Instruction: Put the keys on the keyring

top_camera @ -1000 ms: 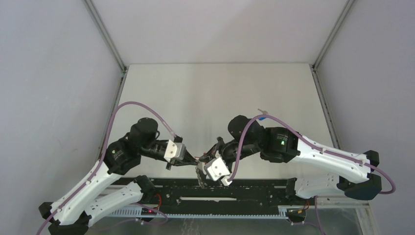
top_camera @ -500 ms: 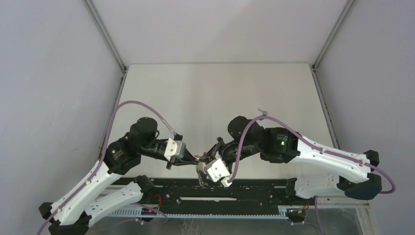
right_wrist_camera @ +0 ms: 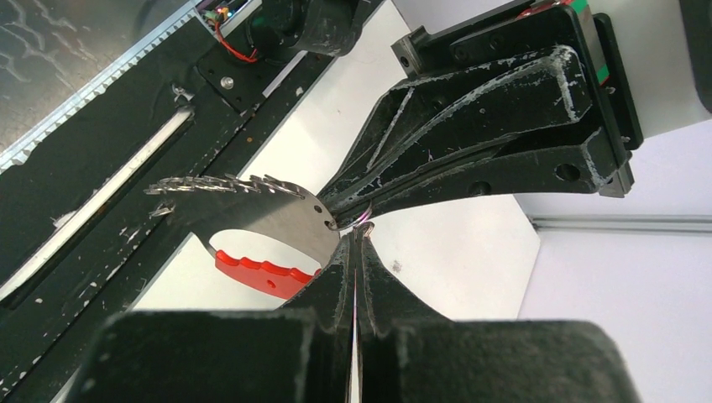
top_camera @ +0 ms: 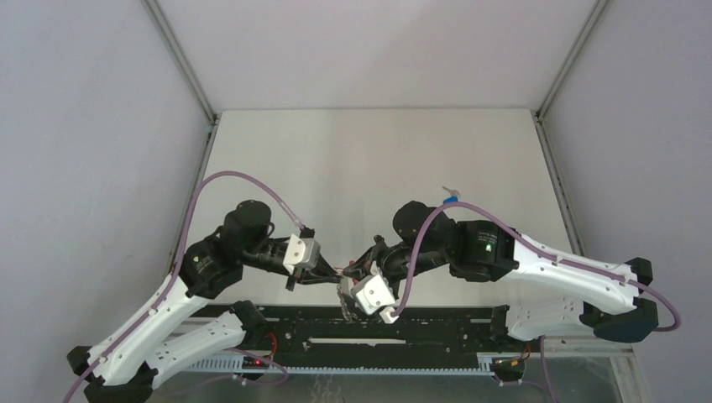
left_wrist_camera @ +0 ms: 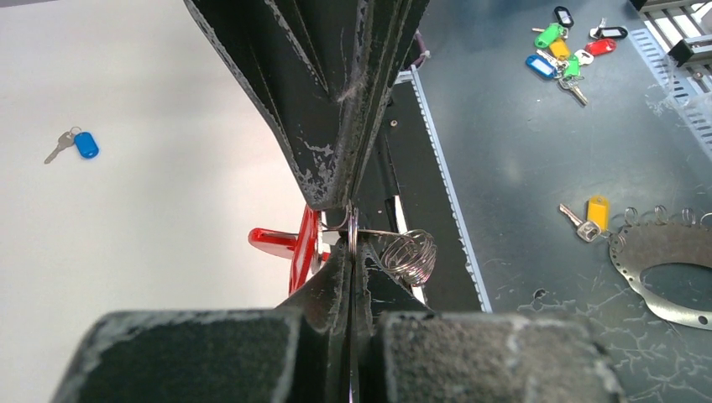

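Note:
My left gripper and right gripper meet tip to tip well above the table's near edge. Both are shut on a thin silver ring of the keyring. The keyring is a silver curved plate with small rings along its edge and a red scalloped band, and it hangs between the two grippers. In the left wrist view its red band and a coil of silver rings show beside my fingertips. The blue-tagged key lies apart on the white table, half behind the right arm's cable. The red-tagged key lies in the bunch on the dark floor.
The black rail runs along the table's near edge, under the grippers. On the dark floor beyond the edge lie a bunch of coloured key tags, a yellow-tagged key and a metal ring plate.
The arms have barely moved, but more of the blue key shows. Both grippers stay shut at the same meeting point.

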Motion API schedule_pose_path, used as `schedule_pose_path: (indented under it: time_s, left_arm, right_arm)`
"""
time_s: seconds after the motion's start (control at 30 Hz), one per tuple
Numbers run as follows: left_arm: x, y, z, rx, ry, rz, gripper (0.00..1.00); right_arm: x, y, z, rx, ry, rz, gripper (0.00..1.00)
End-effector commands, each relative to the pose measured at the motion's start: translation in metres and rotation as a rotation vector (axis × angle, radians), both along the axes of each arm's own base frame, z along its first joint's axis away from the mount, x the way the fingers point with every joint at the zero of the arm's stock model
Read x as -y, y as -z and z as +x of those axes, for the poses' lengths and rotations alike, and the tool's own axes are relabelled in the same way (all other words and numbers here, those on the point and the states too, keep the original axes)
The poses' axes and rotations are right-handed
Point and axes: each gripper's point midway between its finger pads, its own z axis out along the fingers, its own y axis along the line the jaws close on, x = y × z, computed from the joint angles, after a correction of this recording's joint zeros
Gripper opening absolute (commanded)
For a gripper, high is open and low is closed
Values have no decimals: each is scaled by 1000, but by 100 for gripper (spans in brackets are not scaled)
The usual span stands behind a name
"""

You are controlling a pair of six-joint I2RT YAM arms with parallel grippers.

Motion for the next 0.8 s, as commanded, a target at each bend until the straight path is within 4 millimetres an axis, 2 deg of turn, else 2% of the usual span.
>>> schedule_pose_path:
  time_s: [0.0,0.3,0.5,0.63,0.77]
  left_arm:
    - [3,-18,0,10,7,-45,0]
    - [3,-17,2,10,-3,-41,0]
    - [3,-18,3,18,-3,-43,0]
    - [2,-18,1,24,1,-42,0]
    - [1,-19,-1,18,10,-46,0]
  right_arm:
    - [3,-21,-5,26,-15,68,0]
    - [0,-24,-9,21,-33,83,0]
    - [-2,-19,-6,18,-23,68,0]
    - [4,-12,5,8,13,39,0]
    - [10,-14,3,-3,10,67,0]
